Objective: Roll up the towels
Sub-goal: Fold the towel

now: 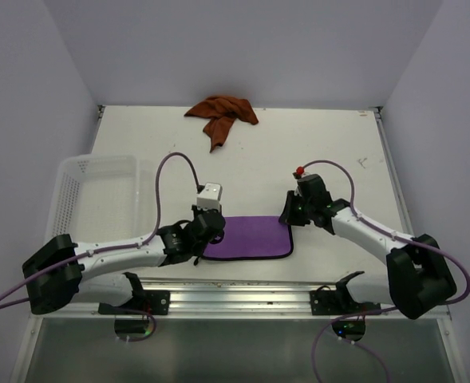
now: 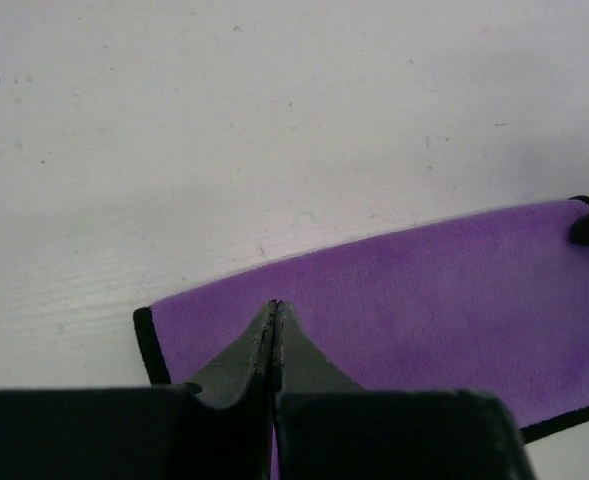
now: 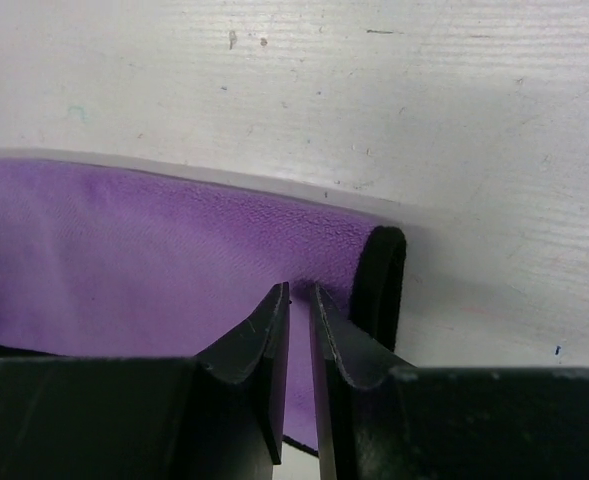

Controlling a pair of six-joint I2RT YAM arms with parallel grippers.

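Observation:
The purple towel (image 1: pixel 250 237) with dark edging lies folded flat near the table's front edge. It also shows in the left wrist view (image 2: pixel 424 290) and the right wrist view (image 3: pixel 154 260). My left gripper (image 1: pixel 206 231) is at its left end, jaws pressed together, tips (image 2: pixel 275 306) over the cloth just inside the black left edge. My right gripper (image 1: pixel 289 217) is at the right end; its jaws (image 3: pixel 300 292) stand a narrow gap apart with nothing between them, beside the black folded edge (image 3: pixel 379 280). The rust-orange towel (image 1: pixel 223 114) lies crumpled at the table's far edge.
A white perforated basket (image 1: pixel 99 187) stands at the left of the table, close to the left arm. The table's raised rim runs along the right side (image 1: pixel 390 159). Purple cables loop above both wrists.

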